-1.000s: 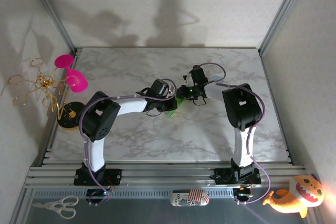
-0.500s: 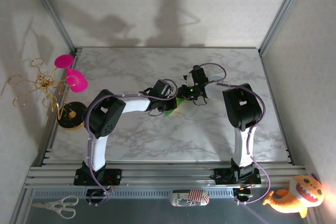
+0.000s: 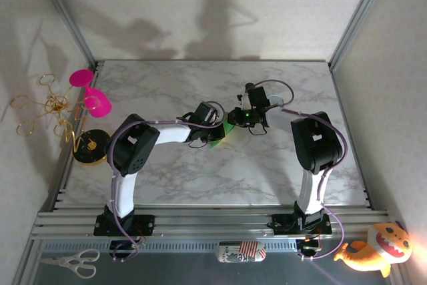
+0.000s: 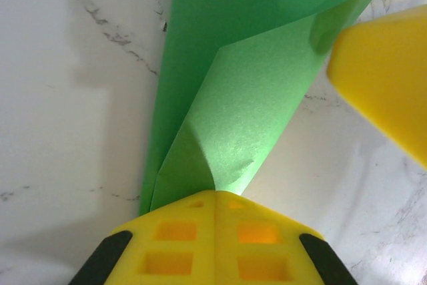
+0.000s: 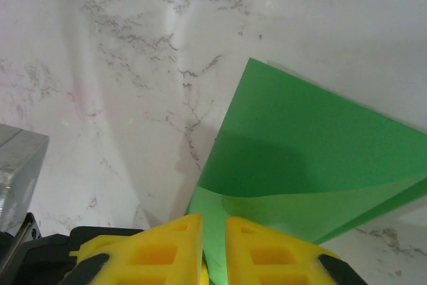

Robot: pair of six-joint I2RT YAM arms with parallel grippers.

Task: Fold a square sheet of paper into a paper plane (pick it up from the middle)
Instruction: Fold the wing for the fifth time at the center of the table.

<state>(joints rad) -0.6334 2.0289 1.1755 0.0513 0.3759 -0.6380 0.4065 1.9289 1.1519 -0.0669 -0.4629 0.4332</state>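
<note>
1. Far left, off the table: a gold wire stand point(image 3: 47, 108) on a round black base point(image 3: 90, 146) carries two glossy pink cups point(image 3: 98, 103). Their contents cannot be told from above. Scissors point(image 3: 69, 263) with pale handles lie at the near left corner, below the ribbed metal rails point(image 3: 200, 221).

2. Table point(image 3: 220, 185): flat top, smooth, white with grey marble veining.

3. Left gripper point(image 4: 215, 197): the yellow, square-pocketed fingers are pressed together with no gap, clenched on the near end of the sheet of paper point(image 4: 227, 118). The paper comes straight out from between them.

4. Sheet of paper: located mid-table, between the two grippers. It is thin, bright green, matte and unmarked. It is folded into layers: a lower layer rests on the marble, and an upper flap rises from it, bowed, with a soft dent near the left gripper. Edges are straight and corners sharp.

5. Right gripper point(image 5: 213, 231): its yellow fingers stand a narrow gap apart, with a folded edge of the paper running into that gap. Whether they pinch it cannot be told. In the left wrist view, one of its fingers point(image 4: 383, 78) sits against the flap's far corner.

6. Near right corner: an orange plush toy point(image 3: 373, 248), soft, with a toothed mouth.
</note>
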